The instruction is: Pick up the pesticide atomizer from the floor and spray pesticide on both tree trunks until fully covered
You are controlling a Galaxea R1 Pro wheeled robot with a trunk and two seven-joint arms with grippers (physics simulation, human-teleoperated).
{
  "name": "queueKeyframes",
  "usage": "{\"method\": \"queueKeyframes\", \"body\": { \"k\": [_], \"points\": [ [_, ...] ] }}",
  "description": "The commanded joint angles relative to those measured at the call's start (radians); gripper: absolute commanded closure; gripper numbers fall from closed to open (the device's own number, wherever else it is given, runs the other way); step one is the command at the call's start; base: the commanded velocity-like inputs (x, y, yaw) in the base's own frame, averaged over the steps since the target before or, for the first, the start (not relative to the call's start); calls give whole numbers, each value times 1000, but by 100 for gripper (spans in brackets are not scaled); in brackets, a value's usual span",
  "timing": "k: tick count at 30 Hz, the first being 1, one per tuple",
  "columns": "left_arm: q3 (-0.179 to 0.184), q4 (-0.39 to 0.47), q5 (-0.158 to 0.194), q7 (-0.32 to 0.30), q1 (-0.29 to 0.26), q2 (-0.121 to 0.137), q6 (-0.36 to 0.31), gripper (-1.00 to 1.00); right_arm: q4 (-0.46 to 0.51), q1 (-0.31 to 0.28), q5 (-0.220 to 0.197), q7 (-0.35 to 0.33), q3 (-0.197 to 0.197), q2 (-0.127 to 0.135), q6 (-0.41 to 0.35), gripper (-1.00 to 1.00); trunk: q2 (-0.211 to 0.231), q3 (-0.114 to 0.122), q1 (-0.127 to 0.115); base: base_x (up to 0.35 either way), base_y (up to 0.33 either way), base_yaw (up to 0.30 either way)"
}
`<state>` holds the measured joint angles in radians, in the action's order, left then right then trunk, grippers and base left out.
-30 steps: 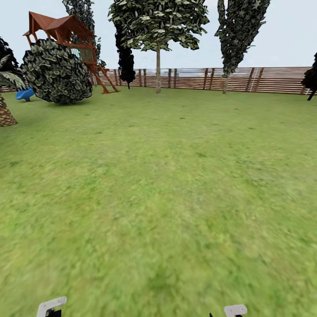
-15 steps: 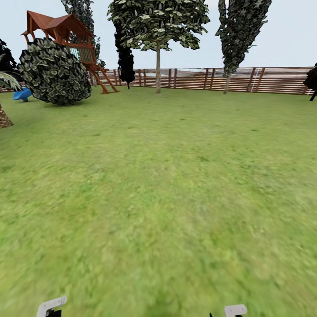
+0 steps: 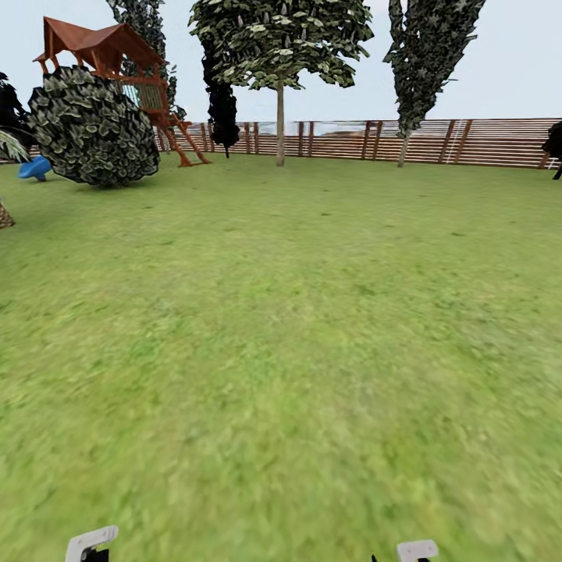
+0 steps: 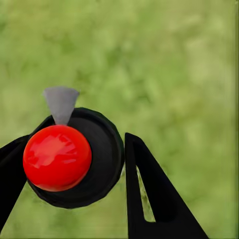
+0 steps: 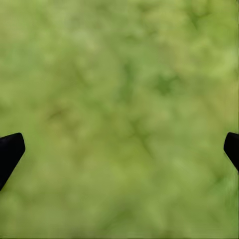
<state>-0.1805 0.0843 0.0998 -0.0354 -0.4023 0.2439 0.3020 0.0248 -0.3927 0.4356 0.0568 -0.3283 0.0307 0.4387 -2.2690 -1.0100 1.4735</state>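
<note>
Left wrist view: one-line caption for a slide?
Left gripper shut on the pesticide atomizer, red cap and grey nozzle toward the camera, above blurred grass.

The left tool (image 4: 74,174) grips the atomizer (image 4: 79,159) between its black fingers (image 4: 154,194); the atomizer's red cap (image 4: 57,158) sits on a round black body; a grey nozzle (image 4: 61,103) juts out; grass (image 4: 169,74) lies beneath, blurred.
</note>
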Motion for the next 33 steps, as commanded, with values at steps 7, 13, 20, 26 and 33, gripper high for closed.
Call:
{"method": "queueKeyframes", "body": {
  "k": [7, 13, 20, 26, 33],
  "points": [
    [-1, 0, 1, 0, 0, 0, 0, 100, 0, 0, 0, 0, 0, 0, 0, -100, 0, 0, 0, 340, 0, 0],
    [-1, 0, 1, 0, 0, 0, 0, 100, 0, 0, 0, 0, 0, 0, 0, -100, 0, 0, 0, 339, 0, 0],
    [0, 0, 1, 0, 0, 0, 0, 100, 0, 0, 0, 0, 0, 0, 0, -100, 0, 0, 0, 339, 0, 0],
    [1, 0, 1, -1, 0, -1, 0, 100, 0, 0, 0, 0, 0, 0, 0, -100, 0, 0, 0, 339, 0, 0],
    [1, 0, 1, 0, 0, -2, -1, 100, 0, 0, 0, 0, 0, 0, 0, -100, 0, 0, 0, 339, 0, 0]
  ]
}}
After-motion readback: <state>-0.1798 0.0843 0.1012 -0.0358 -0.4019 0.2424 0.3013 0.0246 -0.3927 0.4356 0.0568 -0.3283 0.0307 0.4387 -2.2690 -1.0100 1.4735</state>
